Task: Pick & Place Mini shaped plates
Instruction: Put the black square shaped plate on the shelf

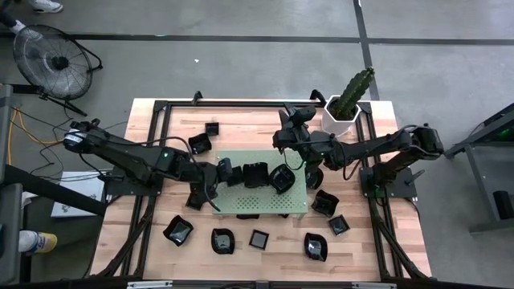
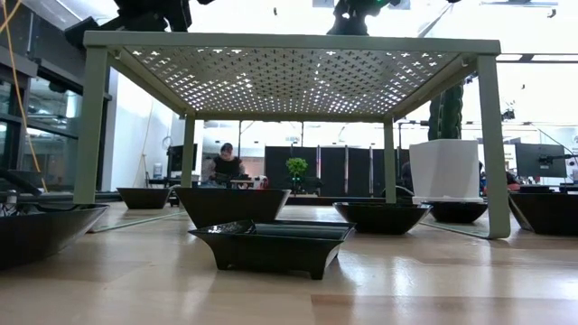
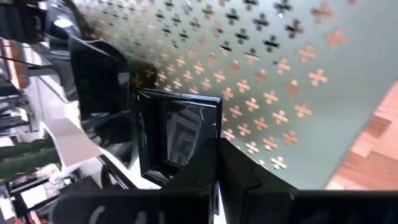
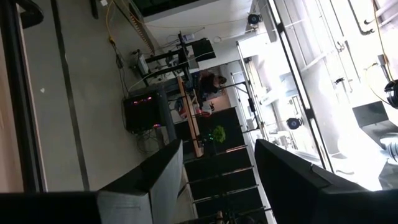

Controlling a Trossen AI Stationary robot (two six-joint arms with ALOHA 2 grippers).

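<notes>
Left gripper (image 1: 241, 172) clamps a square mini plate (image 3: 177, 137) over the green perforated board (image 1: 241, 201), so lower it flat before releasing, while the right gripper (image 1: 283, 116) waits partly open, empty, beyond the board.

One camera looks straight down on the whole table (image 1: 265, 257), one sits low on it looking under the green board (image 2: 298, 77), which the top and close left wrist cameras share, and the right wrist camera faces the far room.
</notes>
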